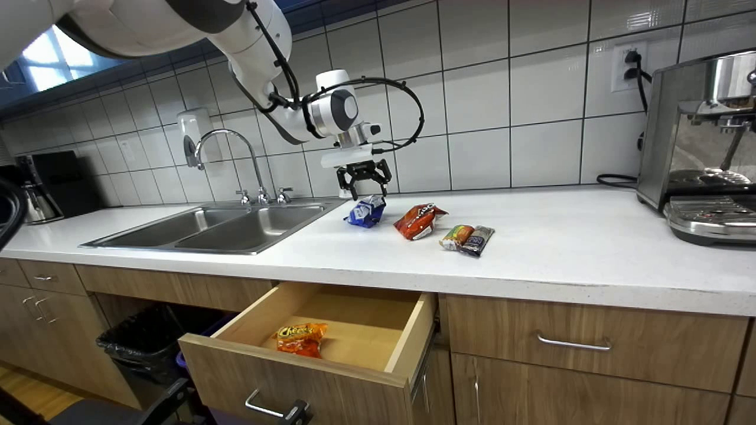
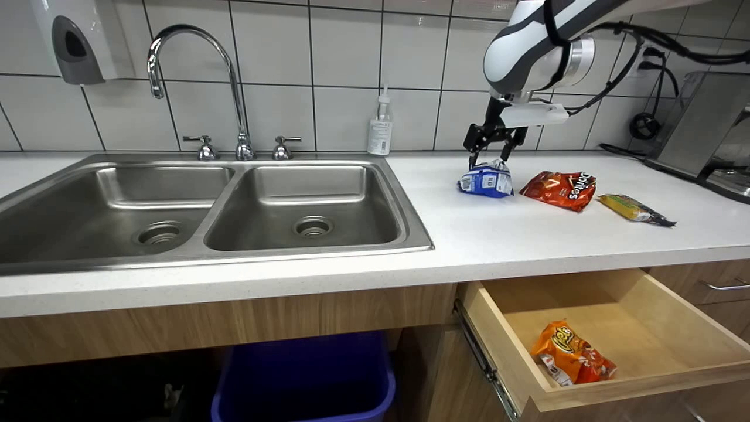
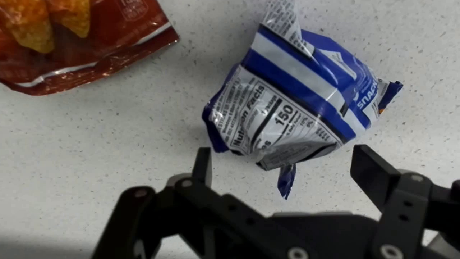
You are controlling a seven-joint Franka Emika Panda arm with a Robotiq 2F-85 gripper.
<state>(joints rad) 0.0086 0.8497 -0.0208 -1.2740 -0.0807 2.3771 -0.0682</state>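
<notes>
1. One crumpled blue-and-white plastic-film snack bag (image 3: pixel 287 93), resting on the speckled white tabletop (image 1: pixel 561 230), near the stainless-steel double sink (image 2: pixel 415 228) and just beside a glossy red plastic chip bag (image 2: pixel 559 190).
2. Above the bag in both exterior views, a black two-fingered end effector (image 3: pixel 283 154) with fingers (image 3: pixel 202 162) wide apart and nothing pinched between them; astride the near edge of the crumpled film in the wrist view. Cannot tell contact from a slight gap.
3. Probably very light, judging by the snack packaging; likely soft and loosely filled, apt to crease and give under pressure.
4. Looks slick and shiny, so may slide or twist under a shallow pinch on smooth film.
5. Possibly brittle inside: better squeezed gently, just enough to gather the film.
6. Best gripped across the bulky middle, around the printed nutrition panel (image 3: pixel 267 115), with one finger on either flank. Avoid relying on the narrow dark-blue flap (image 3: pixel 286 181) poking toward the end effector, likely too thin for a steady hold.
</notes>
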